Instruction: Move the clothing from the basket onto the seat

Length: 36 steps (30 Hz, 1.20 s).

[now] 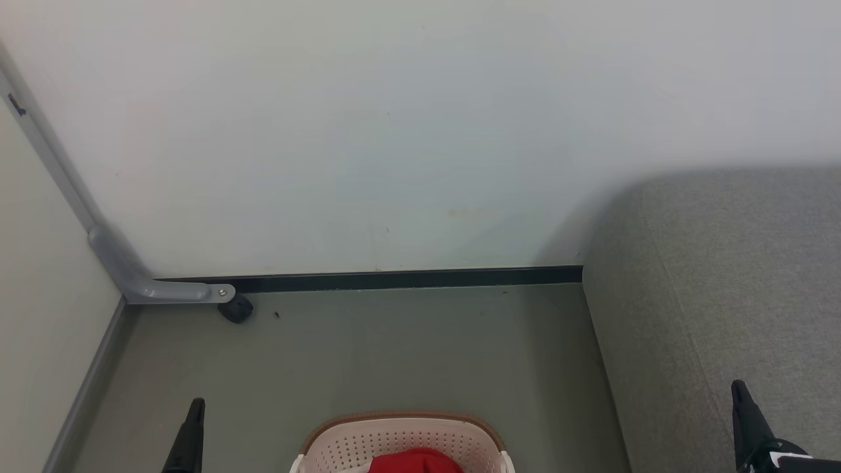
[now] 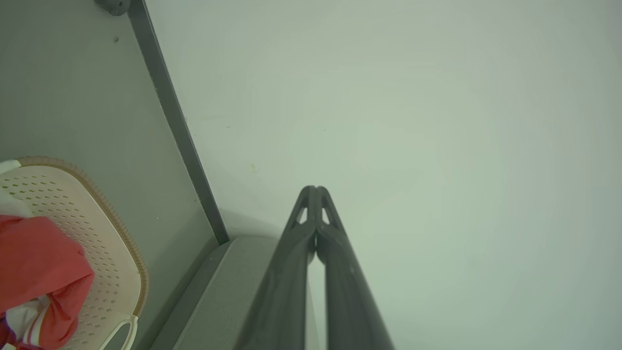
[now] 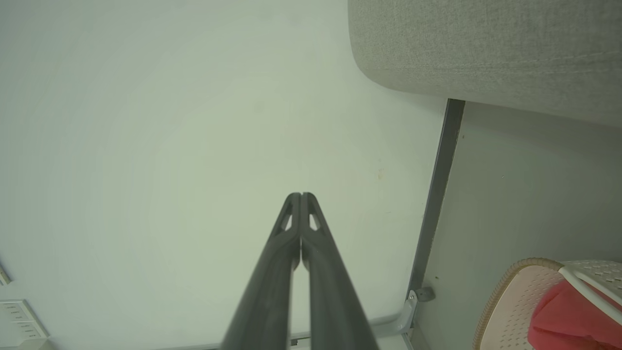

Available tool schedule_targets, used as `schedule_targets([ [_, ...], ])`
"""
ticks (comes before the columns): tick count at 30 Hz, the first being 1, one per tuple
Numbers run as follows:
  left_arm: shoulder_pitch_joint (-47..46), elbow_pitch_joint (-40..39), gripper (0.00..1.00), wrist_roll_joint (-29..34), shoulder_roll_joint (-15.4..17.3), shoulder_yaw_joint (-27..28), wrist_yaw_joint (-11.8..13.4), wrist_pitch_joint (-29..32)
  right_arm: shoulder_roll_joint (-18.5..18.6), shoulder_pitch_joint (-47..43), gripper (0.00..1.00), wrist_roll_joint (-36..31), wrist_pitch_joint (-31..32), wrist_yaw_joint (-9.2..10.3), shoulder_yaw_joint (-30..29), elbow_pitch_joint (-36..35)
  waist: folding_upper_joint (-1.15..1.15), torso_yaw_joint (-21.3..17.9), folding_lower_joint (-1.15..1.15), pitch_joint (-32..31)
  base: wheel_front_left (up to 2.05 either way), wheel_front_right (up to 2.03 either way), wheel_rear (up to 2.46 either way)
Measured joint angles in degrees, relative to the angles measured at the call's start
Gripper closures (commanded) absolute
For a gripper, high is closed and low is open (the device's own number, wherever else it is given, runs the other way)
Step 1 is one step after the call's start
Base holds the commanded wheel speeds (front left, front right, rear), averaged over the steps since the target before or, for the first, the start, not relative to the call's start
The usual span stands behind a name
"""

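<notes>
1. The clothing [image 1: 415, 461] is a soft, bright red heap lying in the basket [image 1: 368, 447], at the bottom middle of the head view. In the left wrist view it looks more coral and is all bunched up, with a bit of white fabric and thin stripes at its lower edge.
2. The basket is cream plastic full of little holes, with a brown band round the rim and a white side handle [image 2: 124, 326]. It stands on the grey-green floor [image 1: 394, 355], to the left of the seat [image 1: 723, 276] with a strip of floor between them, and well apart from the wall [image 1: 394, 131].
3. The seat is grey woven fabric with a rounded corner, and its back is up against the wall.
4. The left gripper [image 2: 315, 188] has its jaws pressed together tip to tip with nothing in them. It hangs to the left of the basket.
5. The right gripper [image 3: 301, 195] is the same, with its fingers squeezed together and empty. It's at the lower right, in front of the seat.
6. Hard to see: the head view's bottom edge cuts the basket, so only its far half and the top of the red pile show. Both wrist views crop the basket at a corner too. I can't tell how many garments are in there.
</notes>
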State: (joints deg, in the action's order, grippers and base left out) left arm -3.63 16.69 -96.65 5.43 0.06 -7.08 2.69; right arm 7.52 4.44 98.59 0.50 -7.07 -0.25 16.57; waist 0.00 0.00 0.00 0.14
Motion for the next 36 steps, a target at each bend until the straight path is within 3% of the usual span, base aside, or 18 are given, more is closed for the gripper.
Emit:
schedule_targets([
  [36, 0.0, 0.0, 1.0, 0.53, -0.05, 0.34, 0.0, 0.24, -0.18, 0.0, 1.0, -0.31, 0.45, 0.0, -0.36, 0.02, 0.0, 0.0, 0.0, 0.0, 0.0, 0.0, 0.0],
])
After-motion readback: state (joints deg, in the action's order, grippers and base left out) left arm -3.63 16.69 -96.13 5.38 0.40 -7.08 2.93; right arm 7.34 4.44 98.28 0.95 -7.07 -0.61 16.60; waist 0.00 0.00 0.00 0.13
